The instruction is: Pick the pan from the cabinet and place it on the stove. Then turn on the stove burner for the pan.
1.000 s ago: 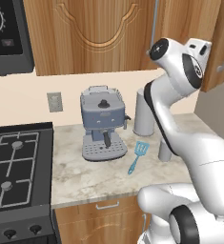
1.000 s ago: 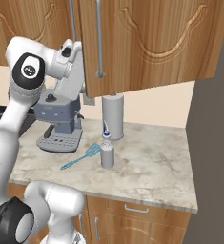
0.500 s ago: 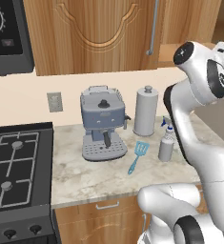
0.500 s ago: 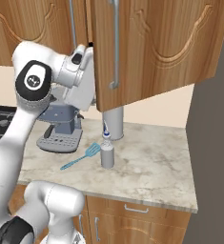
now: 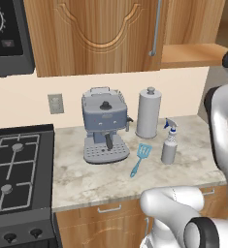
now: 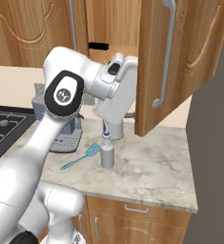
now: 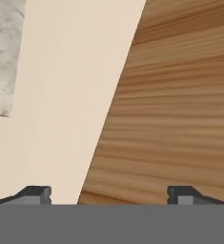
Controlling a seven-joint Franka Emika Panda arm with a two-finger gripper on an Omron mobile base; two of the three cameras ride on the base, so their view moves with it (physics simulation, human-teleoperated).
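The cabinet [image 5: 96,34] of warm brown wood hangs over the counter. Its right door [image 6: 180,62] stands swung open toward me. In the opening, a thin black bar [image 6: 98,45] sticks out level, which looks like the pan's handle; the pan's bowl is hidden. My gripper [image 7: 108,195] is open with nothing between its fingertips [image 7: 35,193], close to a wooden face beside the cream wall. The arm's hand [image 6: 118,90] sits just left of the open door's lower edge. The black stove [image 5: 13,164] lies at the far left.
A grey coffee machine [image 5: 105,126], a paper towel roll [image 5: 148,112], a spray bottle [image 5: 169,144] and a blue spatula [image 5: 140,157] stand on the marble counter [image 5: 86,179]. A black microwave [image 5: 6,34] hangs above the stove. The cabinet's bare shelf [image 5: 193,53] shows at the right.
The cabinet's right door has swung from partly open to wide open. My arm moved rightward with it, and the jaws stayed open.
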